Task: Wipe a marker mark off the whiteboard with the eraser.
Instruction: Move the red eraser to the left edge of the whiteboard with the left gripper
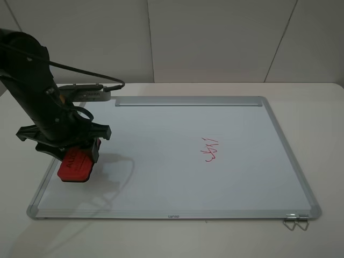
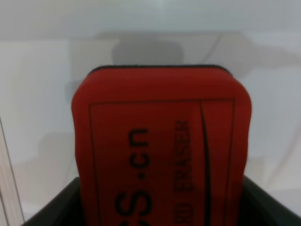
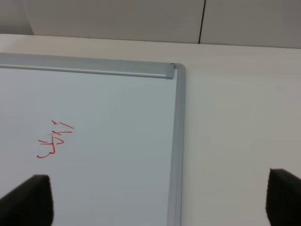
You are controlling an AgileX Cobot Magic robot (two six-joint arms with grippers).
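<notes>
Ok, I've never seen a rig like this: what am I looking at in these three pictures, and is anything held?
This is a two-armed robot at a white table. One picture looks down from a high camera; the other two come from a camera on each wrist. A whiteboard with one red marker mark lies on the table. The left gripper is shut on a red eraser at the board's left end; that eraser fills the left wrist picture. The right gripper shows only in its own wrist picture, open and empty.
</notes>
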